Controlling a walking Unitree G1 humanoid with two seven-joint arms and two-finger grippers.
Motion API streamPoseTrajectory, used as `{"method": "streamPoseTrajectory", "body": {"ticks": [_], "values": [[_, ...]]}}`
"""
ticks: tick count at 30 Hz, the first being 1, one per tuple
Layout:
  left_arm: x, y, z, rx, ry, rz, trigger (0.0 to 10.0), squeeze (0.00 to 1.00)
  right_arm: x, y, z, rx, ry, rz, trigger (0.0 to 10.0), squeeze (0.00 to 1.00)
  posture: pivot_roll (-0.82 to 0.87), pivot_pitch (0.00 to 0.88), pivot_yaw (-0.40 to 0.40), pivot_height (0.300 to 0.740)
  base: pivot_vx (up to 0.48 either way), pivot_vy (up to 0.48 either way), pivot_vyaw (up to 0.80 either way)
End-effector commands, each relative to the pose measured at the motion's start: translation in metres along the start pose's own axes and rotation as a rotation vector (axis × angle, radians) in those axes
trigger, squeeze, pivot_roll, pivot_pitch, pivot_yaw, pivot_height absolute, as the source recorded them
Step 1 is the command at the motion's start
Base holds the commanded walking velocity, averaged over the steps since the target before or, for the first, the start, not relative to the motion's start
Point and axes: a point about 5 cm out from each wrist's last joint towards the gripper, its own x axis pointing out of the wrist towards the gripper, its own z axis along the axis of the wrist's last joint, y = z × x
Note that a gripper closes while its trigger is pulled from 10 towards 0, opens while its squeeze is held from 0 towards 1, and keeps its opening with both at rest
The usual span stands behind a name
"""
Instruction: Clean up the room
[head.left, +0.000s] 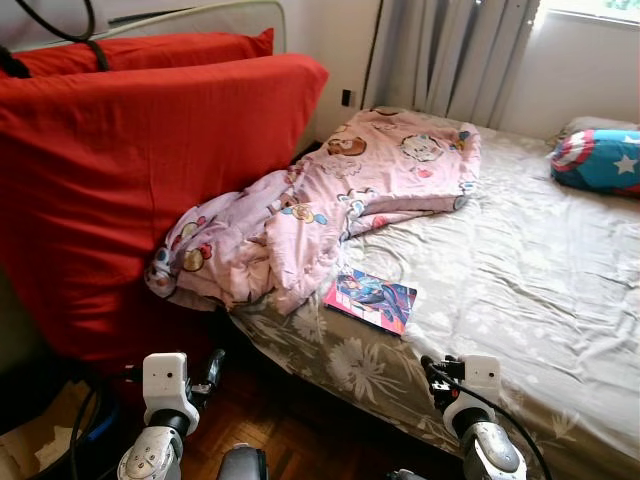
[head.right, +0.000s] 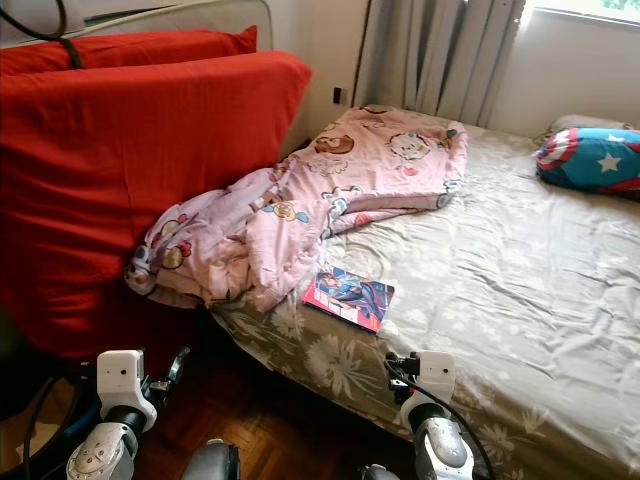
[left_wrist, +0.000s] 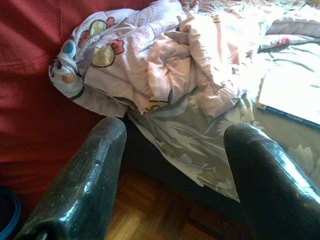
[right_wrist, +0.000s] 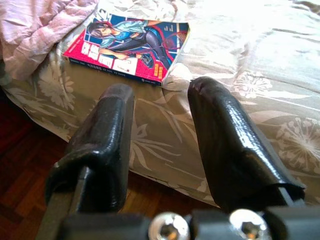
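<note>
Head views. The robot stands at the near edge of a bed (head.left: 520, 300) covered by a grey floral sheet. A crumpled pink cartoon-print blanket (head.left: 320, 215) trails from the head of the bed to its near corner, against two upright red mattresses (head.left: 130, 190). A comic book (head.left: 370, 300) lies flat on the sheet just beside the blanket's lower end and near the bed's edge. A pillow with a star-and-shield print (head.left: 600, 160) rests at the far side of the bed, well apart from the book. Both arms are raised low before the bed; nothing is yet grasped, so the step in hand is judged to be the approach to a first item.

Left wrist view. The left gripper (left_wrist: 172, 175) is spread wide and empty, aimed at the blanket's bunched end hanging over the bed corner above wooden floor.

Right wrist view. The right gripper (right_wrist: 160, 145) is parted and empty, pointing at the book, which lies beyond its fingertips. The next move probably calls for reaching forward and pinching the book's near edge. Its cover shows a figure and white title lettering on red, too small to read.
</note>
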Motion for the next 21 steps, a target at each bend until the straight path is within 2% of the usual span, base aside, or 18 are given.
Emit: {"method": "streamPoseTrajectory", "body": {"ticks": [1,10,12,15,21], "values": [[0.0006,0.0009,0.0015,-0.002,0.002,0.000,10.0,0.00,0.0013,0.0017,0.0012,-0.002,-0.004,0.008,10.0,0.00,0.10,0.000,-0.063,0.633,0.000,0.000,0.00],[0.0013,0.0019,0.0014,-0.002,0.011,-0.006,10.0,0.00,0.0017,0.0052,0.0024,-0.029,-0.017,0.034,10.0,0.00,0.10,0.000,-0.063,0.633,0.295,0.000,0.00],[0.0018,0.0019,0.0019,-0.003,0.009,-0.006,10.0,0.00,0.0023,0.0060,0.0038,-0.034,-0.024,0.039,10.0,0.00,0.10,0.000,-0.064,0.633,0.349,0.000,0.58],[0.0033,0.0021,0.0032,-0.001,0.007,-0.006,10.0,0.00,0.0034,0.0044,0.0036,0.002,-0.016,0.011,10.0,0.00,0.10,0.000,-0.068,0.633,0.379,0.000,0.20],[0.0037,0.0025,0.0035,-0.009,0.007,0.009,10.0,0.00,0.0018,0.0027,0.0016,0.012,-0.012,0.011,10.0,0.00,0.10,0.000,-0.070,0.633,0.394,0.000,0.00]]}}
